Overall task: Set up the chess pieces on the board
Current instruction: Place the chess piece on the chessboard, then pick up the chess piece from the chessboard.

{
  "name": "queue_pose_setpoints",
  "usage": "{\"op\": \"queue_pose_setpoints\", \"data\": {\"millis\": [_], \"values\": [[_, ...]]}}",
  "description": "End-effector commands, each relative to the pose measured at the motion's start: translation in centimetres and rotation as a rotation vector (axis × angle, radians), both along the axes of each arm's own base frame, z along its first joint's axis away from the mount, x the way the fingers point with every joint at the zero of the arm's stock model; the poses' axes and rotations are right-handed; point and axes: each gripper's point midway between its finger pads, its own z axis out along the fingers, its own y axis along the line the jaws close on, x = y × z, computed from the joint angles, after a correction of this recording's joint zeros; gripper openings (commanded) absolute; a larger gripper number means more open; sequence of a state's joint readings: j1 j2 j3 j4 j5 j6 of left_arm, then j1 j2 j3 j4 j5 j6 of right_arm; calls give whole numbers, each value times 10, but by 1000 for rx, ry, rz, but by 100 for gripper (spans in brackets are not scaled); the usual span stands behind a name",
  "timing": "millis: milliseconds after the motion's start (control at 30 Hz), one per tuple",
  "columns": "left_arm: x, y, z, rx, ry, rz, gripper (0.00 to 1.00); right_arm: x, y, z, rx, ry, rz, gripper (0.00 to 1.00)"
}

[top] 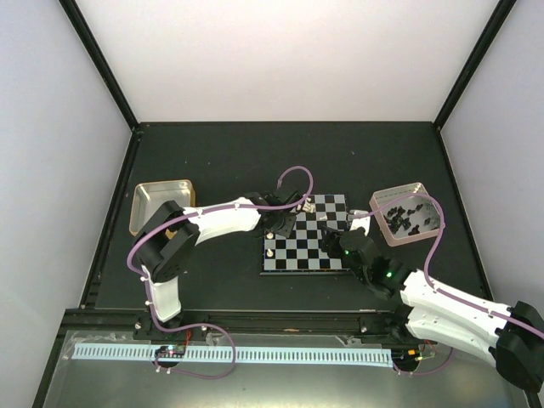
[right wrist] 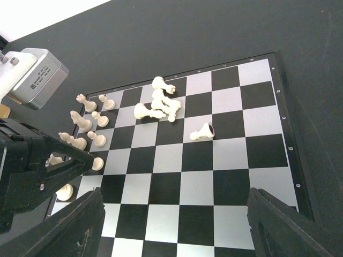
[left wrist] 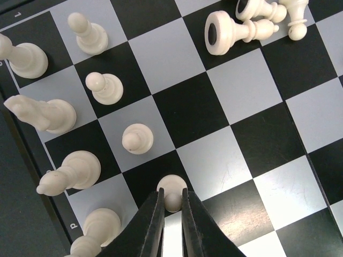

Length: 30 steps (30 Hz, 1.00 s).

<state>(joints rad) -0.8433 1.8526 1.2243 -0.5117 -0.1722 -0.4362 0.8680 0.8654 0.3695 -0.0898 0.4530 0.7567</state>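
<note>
On the dark table [top: 255, 153], the board [top: 308, 252] lies flat. The right gripper [right wrist: 176, 201] hangs over it, fingers spread wide. The left gripper [left wrist: 172, 194] pinches a cream pawn [left wrist: 170, 183] standing on a black square, beside other upright chess pieces [left wrist: 104, 88] near the board's edge.

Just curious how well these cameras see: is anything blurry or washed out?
Left wrist: crisp close-up of the left gripper pinching a pawn. Right wrist: board sharp, the open right gripper dark and soft-edged. Top external: back wall washed out white.
</note>
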Motion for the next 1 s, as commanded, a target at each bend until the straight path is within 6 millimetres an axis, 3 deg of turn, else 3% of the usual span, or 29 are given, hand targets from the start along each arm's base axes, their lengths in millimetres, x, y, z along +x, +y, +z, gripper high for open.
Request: {"op": "queue_pose_setpoints", "data": {"millis": [0, 167, 367, 533, 700, 867, 967], "values": [[3, -6, 8, -16, 8, -23, 9, 7, 3, 18, 34, -47, -8, 73], [4, -4, 14, -14, -2, -14, 15, 6, 4, 19, 38, -47, -5, 74], [8, -4, 44, -50, -53, -9, 22, 7, 4, 25, 32, -49, -4, 73], [9, -2, 87, -123, -129, -4, 27, 15, 2, 25, 3, 10, 5, 72], [1, 10, 139, -264, -254, 14, 32, 35, -1, 10, -25, 122, 11, 69], [-18, 36, 191, -437, -423, 26, 42, 64, 1, -9, -117, 254, 36, 58], [-29, 58, 208, -505, -511, 49, 45, 80, 1, -22, -159, 310, 29, 50]]}}
